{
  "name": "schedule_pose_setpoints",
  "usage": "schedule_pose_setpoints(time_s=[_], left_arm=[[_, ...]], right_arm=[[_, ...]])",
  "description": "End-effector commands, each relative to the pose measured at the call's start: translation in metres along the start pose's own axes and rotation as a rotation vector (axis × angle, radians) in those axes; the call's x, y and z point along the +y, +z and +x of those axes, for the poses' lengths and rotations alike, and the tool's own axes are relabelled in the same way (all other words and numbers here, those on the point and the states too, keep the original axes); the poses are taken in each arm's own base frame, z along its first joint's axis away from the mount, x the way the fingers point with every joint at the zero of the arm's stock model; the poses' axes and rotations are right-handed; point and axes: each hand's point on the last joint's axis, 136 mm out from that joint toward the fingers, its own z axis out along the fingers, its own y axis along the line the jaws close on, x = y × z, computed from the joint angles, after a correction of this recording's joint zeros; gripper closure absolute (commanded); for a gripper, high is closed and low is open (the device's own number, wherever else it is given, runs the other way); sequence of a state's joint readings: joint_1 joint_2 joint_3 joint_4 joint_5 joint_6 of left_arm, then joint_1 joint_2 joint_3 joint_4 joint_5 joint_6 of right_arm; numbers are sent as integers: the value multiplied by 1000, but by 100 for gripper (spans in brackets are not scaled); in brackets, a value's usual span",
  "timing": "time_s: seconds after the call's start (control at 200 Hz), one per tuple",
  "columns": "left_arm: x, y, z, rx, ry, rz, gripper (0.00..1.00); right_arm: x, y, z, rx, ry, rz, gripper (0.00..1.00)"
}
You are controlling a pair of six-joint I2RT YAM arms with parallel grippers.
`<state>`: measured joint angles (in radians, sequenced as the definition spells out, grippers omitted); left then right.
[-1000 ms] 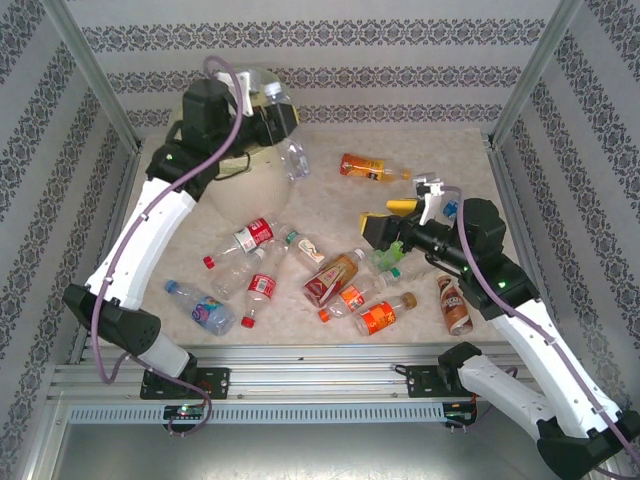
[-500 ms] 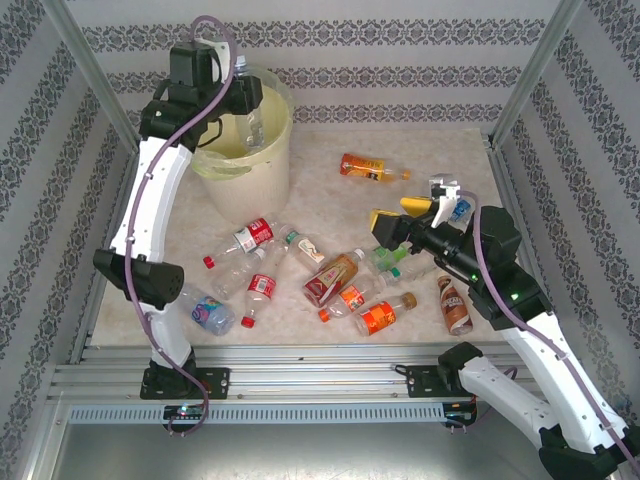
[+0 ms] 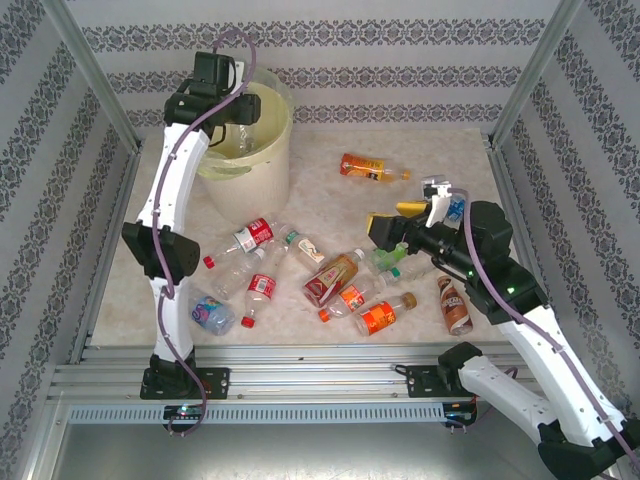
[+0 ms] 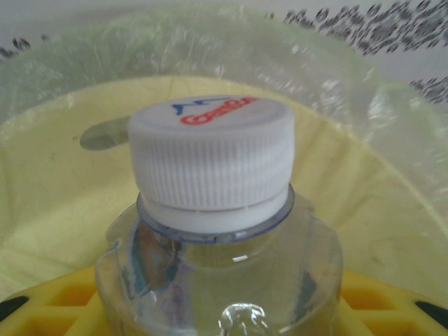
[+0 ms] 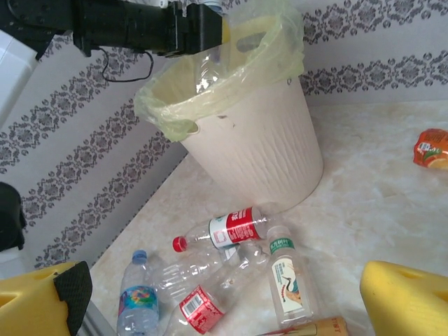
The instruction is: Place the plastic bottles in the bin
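Pale marbled desk, fenced by aluminium posts and grey damask-striped wallpaper on three sides. At the far left corner, pale-yellow bin with clear liner. Above its mouth, left end effector clamped on a clear bottle: long axis near upright, white cap up, base down inside the rim. Right end effector spread wide, empty, over the desk's right half. Other bottles lying flat, scattered mid-desk, axes pointing every which way.
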<state>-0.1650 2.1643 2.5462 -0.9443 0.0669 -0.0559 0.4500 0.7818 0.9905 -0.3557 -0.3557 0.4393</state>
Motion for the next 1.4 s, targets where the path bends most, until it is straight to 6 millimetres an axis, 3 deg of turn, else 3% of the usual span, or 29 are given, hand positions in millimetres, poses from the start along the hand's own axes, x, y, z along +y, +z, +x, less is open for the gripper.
schedule_pose_setpoints(time_s=[0.0, 0.305, 0.824, 0.949, 1.104, 1.394], left_arm=[[13, 6, 17, 78, 7, -14, 47], [23, 40, 58, 220, -13, -1, 47], [24, 82, 105, 361, -51, 31, 45], [22, 86, 113, 388, -65, 41, 43], [20, 85, 117, 404, -73, 45, 34], [16, 69, 102, 366, -88, 62, 14]], right_arm=[[16, -3, -2, 18, -17, -62, 2], [16, 2, 3, 48, -7, -71, 2], [11, 4, 10, 78, 12, -54, 2], [9, 5, 13, 86, 18, -44, 2], [0, 8, 16, 93, 24, -3, 2], [-13, 12, 24, 104, 36, 45, 2]])
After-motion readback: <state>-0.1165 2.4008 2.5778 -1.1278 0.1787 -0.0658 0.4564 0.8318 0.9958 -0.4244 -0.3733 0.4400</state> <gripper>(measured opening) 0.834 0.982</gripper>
